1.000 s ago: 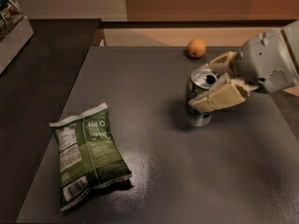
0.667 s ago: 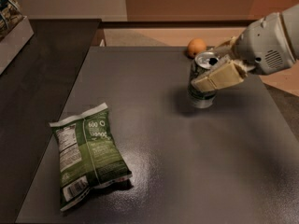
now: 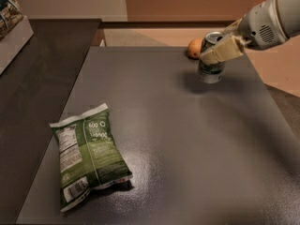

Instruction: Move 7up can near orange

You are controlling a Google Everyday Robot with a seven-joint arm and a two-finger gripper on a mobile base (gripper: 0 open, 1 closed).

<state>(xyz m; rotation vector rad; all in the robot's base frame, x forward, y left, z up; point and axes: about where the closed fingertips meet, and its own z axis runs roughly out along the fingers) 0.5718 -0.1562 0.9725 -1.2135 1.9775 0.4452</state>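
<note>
Since the earlier frames, the gripper [image 3: 214, 48] and the 7up can [image 3: 211, 70] have travelled together across the table [image 3: 187, 139] toward its far edge, and the gap to the orange [image 3: 194, 48] has nearly closed. The gripper reaches in from the right of the orange and is clamped on the can. One pale finger [image 3: 223, 50] lies across the can's upper front, while the other is mostly hidden behind it.

The can stands just right of the orange and slightly nearer the camera. Whether the two touch cannot be told, nor whether the can's base rests on the table. Its long axis is close to vertical, with the shiny pull-tab top pointing up.

The orange sits close to the table's far edge, so there is almost no room beyond it. Right of the orange, past the can, a strip of grey surface runs to the table's right edge. Nearer the camera, bare table stretches from the orange to a green chip bag [image 3: 89, 156] lying flat, well apart and to the left.

Far left of the orange, on a darker counter [image 3: 42, 88], a pale box [image 3: 16, 39] holds packets that are cut off by the picture's edge.
</note>
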